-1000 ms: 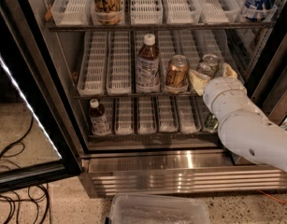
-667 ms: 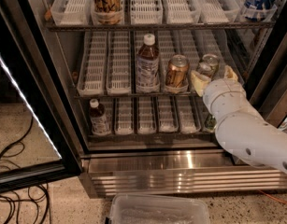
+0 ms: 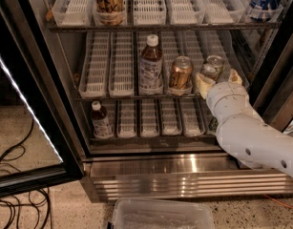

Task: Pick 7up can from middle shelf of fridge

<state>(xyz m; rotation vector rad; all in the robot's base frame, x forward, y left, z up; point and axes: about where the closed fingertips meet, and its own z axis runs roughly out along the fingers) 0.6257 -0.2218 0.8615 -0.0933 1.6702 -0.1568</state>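
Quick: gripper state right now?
Gripper: open, at the right end of the middle shelf, fingers either side of the 7up can, not yet closed on it.

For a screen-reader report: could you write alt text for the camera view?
The robot's tool reaches into an open fridge, fingers apart at the 7up can on the middle shelf, right of a copper can and a bottle.
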